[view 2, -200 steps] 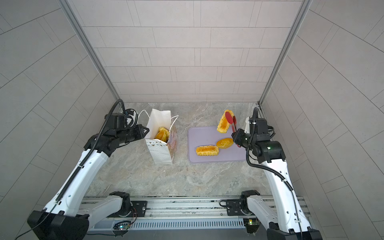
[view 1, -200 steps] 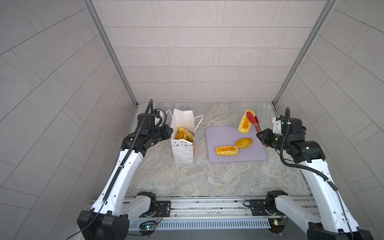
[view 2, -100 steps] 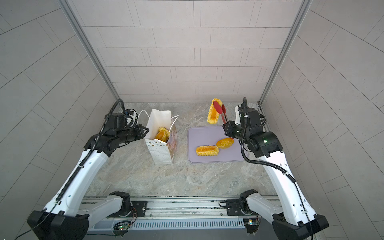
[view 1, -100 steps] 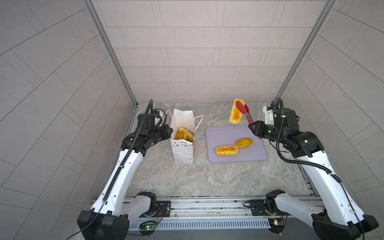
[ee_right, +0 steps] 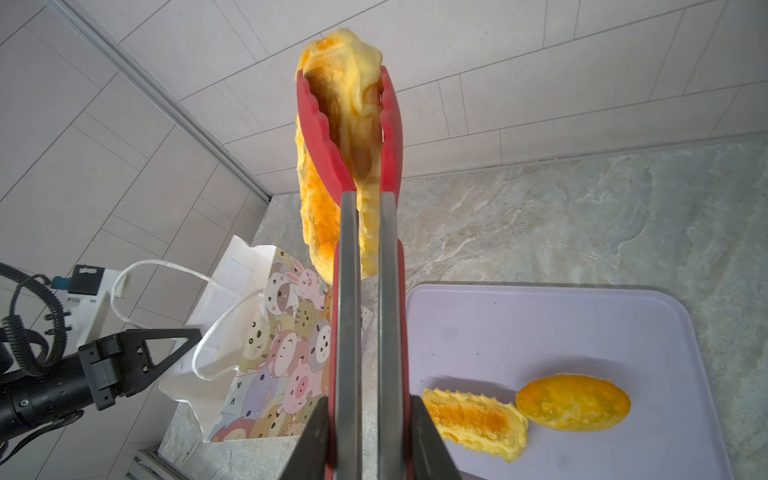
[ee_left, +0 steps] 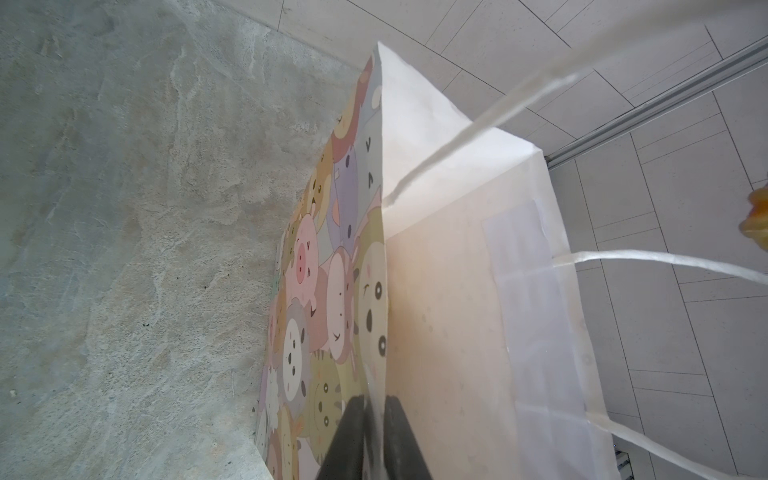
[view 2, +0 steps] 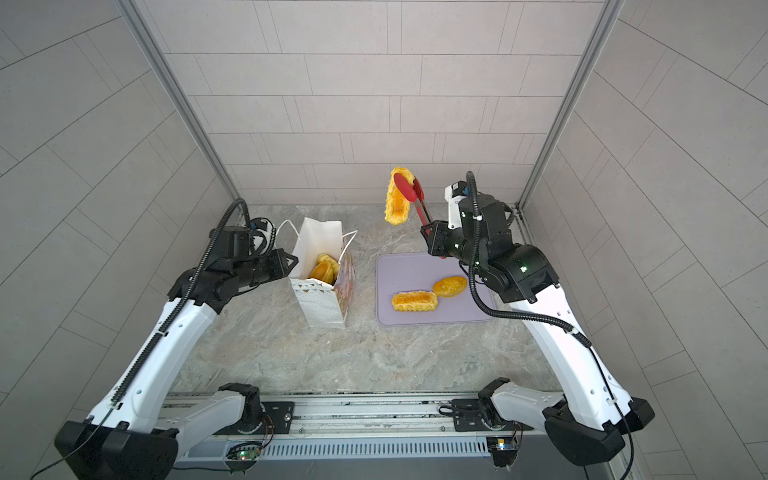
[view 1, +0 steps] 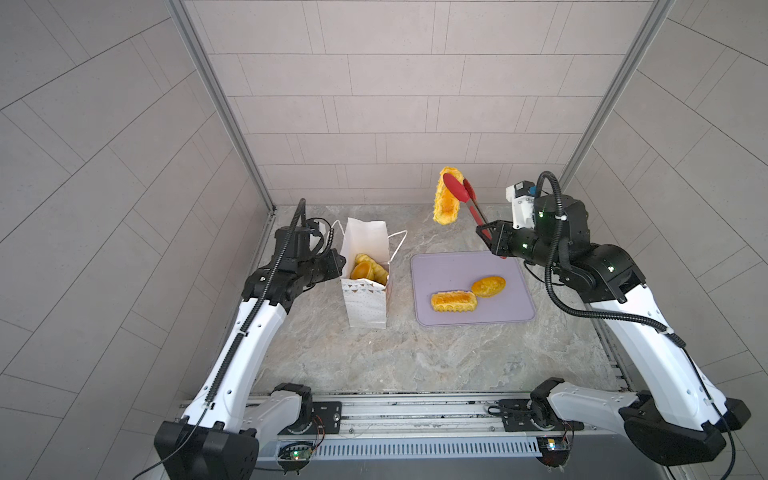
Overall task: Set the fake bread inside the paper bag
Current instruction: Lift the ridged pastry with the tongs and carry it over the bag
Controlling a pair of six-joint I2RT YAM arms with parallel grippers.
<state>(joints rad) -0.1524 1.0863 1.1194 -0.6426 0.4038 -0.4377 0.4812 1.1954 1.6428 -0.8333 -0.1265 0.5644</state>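
Observation:
The white paper bag [view 1: 365, 305] [view 2: 322, 305] stands open, left of the lilac tray, with several fake bread pieces [view 1: 368, 269] inside. My left gripper [view 1: 338, 266] [ee_left: 374, 405] is shut on the bag's rim. My right gripper [view 1: 491, 237] [ee_right: 368, 415] is shut on red tongs [view 1: 467, 201] [ee_right: 348, 257]. The tongs pinch a long ridged loaf [view 1: 445, 203] [view 2: 395, 203] [ee_right: 328, 174], which hangs high in the air behind the tray, to the right of the bag [ee_right: 270, 332]. A ridged loaf [view 1: 453, 301] and an oval bun [view 1: 488, 286] lie on the tray.
The flat lilac tray [view 1: 449, 266] lies right of the bag on the marble table. The bag's cord handles [view 1: 397, 245] stick up at its mouth. Tiled walls close in the back and both sides.
My right arm has carried the tongs and loaf up and leftward, from over the tray's back edge towards the bag. The left gripper and the bag have not moved.

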